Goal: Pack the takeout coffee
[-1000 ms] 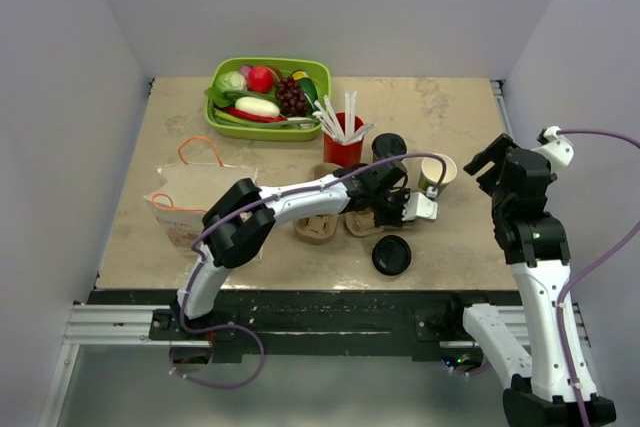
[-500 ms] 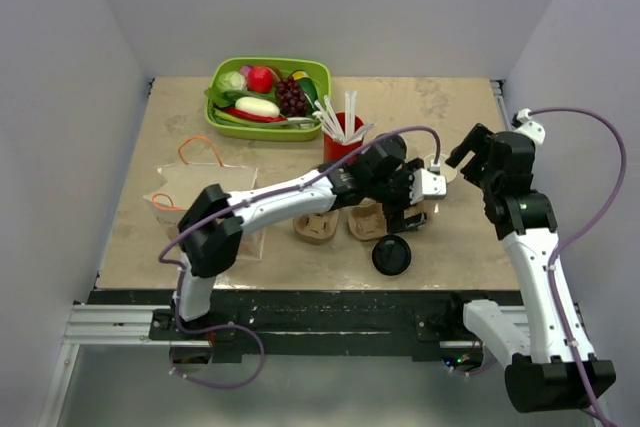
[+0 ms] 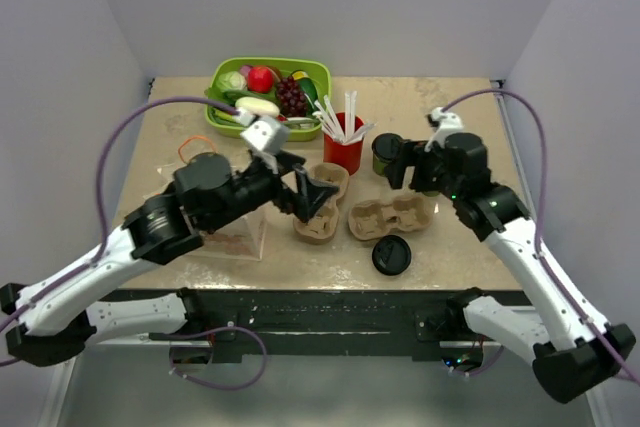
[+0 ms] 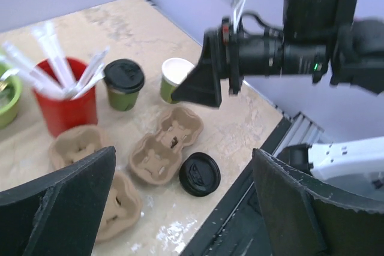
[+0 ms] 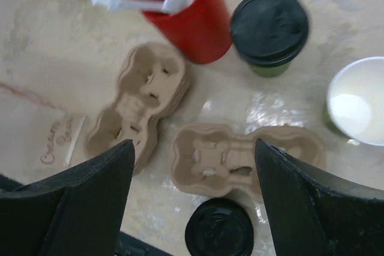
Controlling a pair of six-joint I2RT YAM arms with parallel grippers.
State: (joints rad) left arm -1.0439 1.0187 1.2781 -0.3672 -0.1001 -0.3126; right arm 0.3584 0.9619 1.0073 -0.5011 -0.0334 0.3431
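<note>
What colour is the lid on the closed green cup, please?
The lid is black; the right wrist view shows it best.

open cup [image 5: 354, 103]: cut by right wrist view's edge; from above, hidden under right arm [image 3: 500, 217]
loose lid [image 5: 219, 231]: bottom edge cuts it

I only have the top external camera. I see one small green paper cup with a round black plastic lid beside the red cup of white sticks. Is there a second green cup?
Observer: Yes. The left wrist view shows an unlidded green paper cup with a white inside standing beside the lidded green cup. The right arm hides it from you.
Operator: Is anything in it?
Observer: The right wrist view looks down into it, and only its white inside shows.
Operator: Is the right tool open?
Observer: Yes. In its own wrist view the right tool has its fingers wide apart and grips nothing.
</note>
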